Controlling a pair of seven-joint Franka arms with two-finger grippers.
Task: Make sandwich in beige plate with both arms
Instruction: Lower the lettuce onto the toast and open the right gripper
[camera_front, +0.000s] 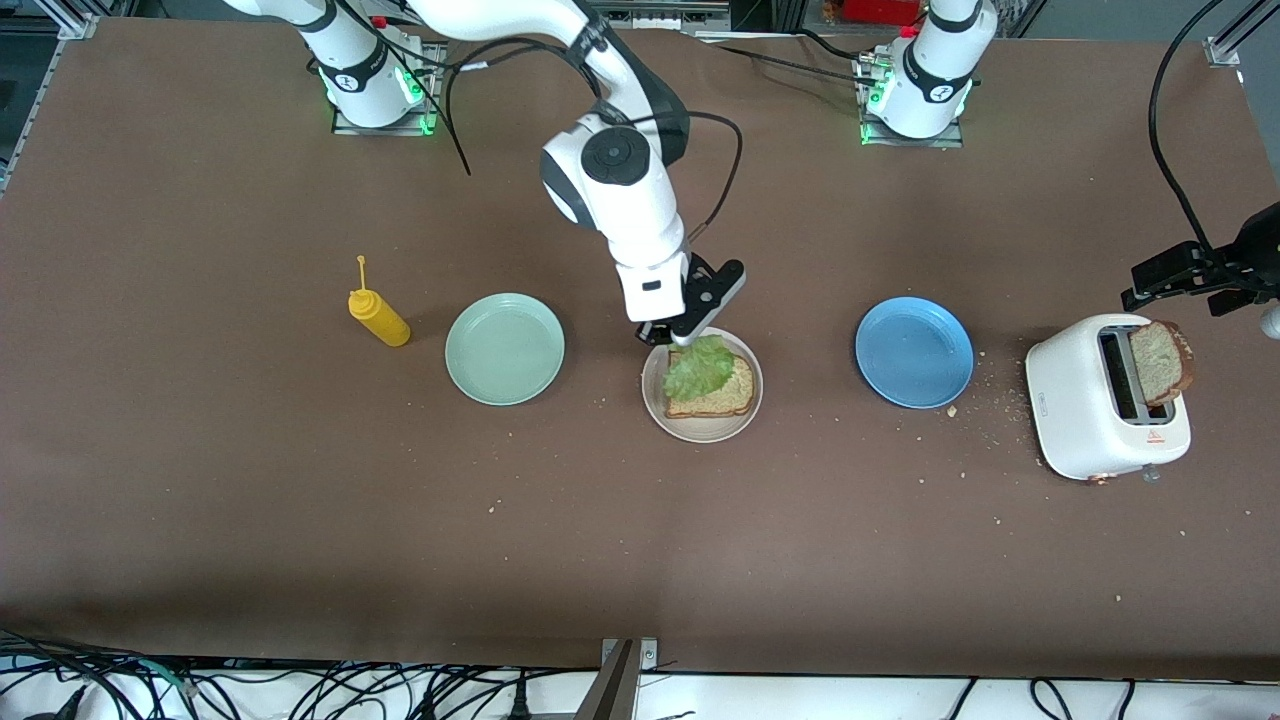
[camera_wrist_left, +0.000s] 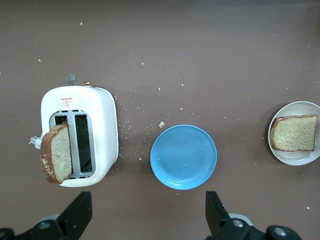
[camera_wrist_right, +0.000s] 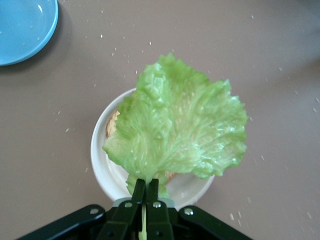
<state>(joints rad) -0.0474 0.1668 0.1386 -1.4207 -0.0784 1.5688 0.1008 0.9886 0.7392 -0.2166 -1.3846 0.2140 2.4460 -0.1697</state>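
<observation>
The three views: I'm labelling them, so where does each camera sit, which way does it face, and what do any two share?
Front view: high across the table, facing both bases; shows the right arm, its tool shut on lettuce over the beige plate.
Left wrist view: looks down on the toaster and blue plate; open left tool at the edge.
Right wrist view: looks down past its tool on the lettuce.
All three share both plates.

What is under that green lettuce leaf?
Under the lettuce leaf, held by the right claw, lies toast on the beige plate; part of the toast is covered.
</observation>
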